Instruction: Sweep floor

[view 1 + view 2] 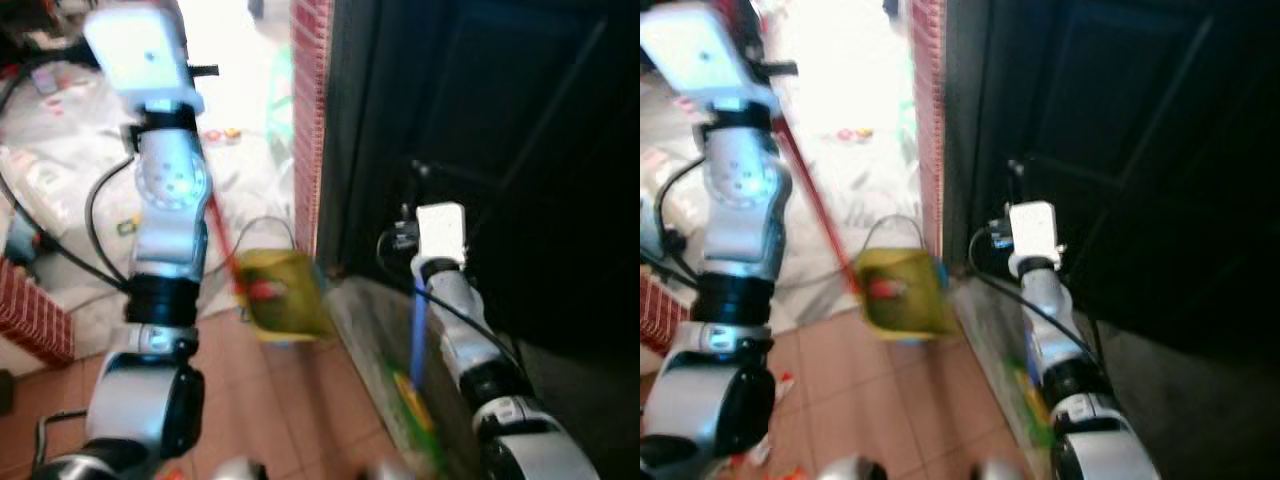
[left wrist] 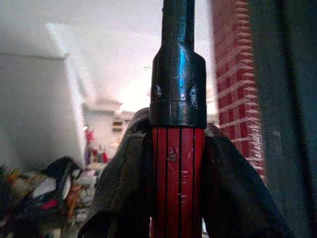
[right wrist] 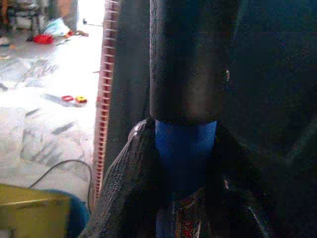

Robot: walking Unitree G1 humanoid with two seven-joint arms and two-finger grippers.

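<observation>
A dark door (image 1: pixel 520 150) takes up the space before me, with a red brick pillar (image 1: pixel 310 110) along its edge as my landmark. Past the pillar lies a pale, brightly lit sheet (image 1: pixel 90 150) strewn with small bits. Near the pillar, above the tiled floor (image 1: pixel 290 400), hangs a yellow dustpan (image 1: pixel 283 290) on its red handle (image 1: pixel 810 205). My left gripper (image 2: pixel 178 163) is clamped round that red handle (the black collar sits just beyond my fingers (image 2: pixel 124 183)), my arm out on the sheet side of the pillar. My right gripper (image 3: pixel 184 163) is closed round the blue broom handle (image 1: pixel 417 335) on the door side of the pillar, the broom's bristles blurred near the threshold.
</observation>
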